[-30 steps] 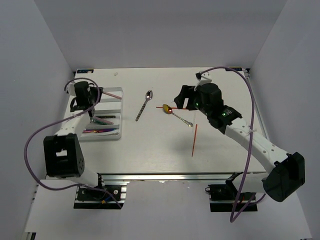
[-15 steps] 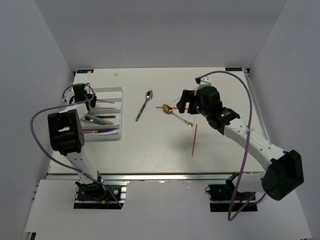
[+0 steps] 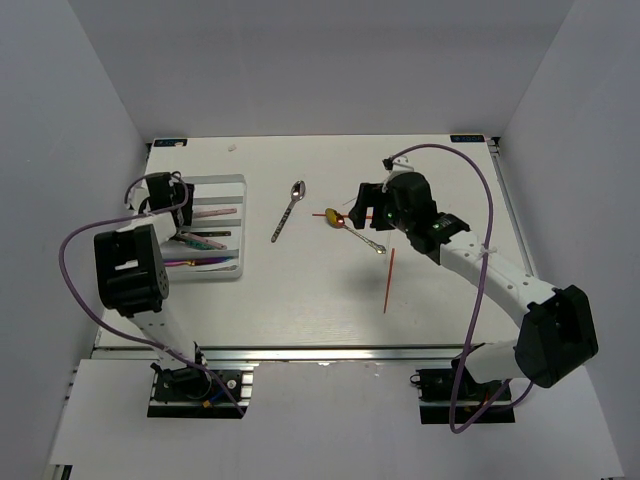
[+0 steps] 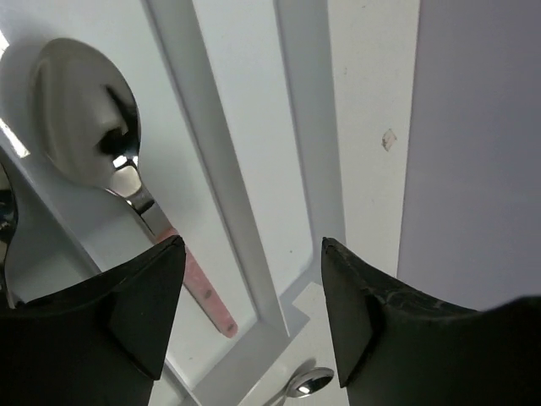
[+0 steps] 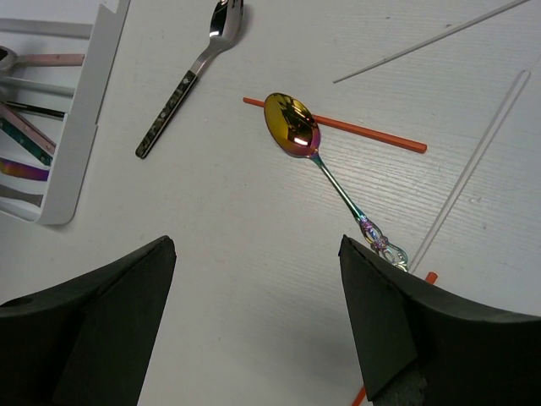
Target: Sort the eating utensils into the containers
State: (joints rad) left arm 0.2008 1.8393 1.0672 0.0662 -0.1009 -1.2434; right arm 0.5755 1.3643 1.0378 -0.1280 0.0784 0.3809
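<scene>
The white tray (image 3: pixel 242 230) stands at the left and holds several utensils. My left gripper (image 3: pixel 166 193) hangs over its far end. In the left wrist view this gripper (image 4: pixel 254 313) is open with nothing between its fingers. Under it, a pink-handled spoon (image 4: pixel 84 114) lies in a compartment beside a divider (image 4: pixel 215 169). My right gripper (image 3: pixel 360 203) is open above the table, just short of the gold-bowled spoon (image 5: pixel 292 125). That spoon lies across a red stick (image 5: pixel 355 131). A silver spoon (image 5: pixel 190 76) lies between it and the tray (image 5: pixel 89 110).
A second red stick (image 3: pixel 388 280) lies toward the near right. Two clear sticks (image 5: pixel 431 38) (image 5: pixel 473 161) lie beyond the gold-bowled spoon. The grey side wall (image 4: pixel 473 127) stands close to the left of the tray.
My left gripper has opened and the pink-handled spoon now lies in the tray; the left arm has swung back over the tray's far left. The right gripper has edged toward the gold-bowled spoon.
</scene>
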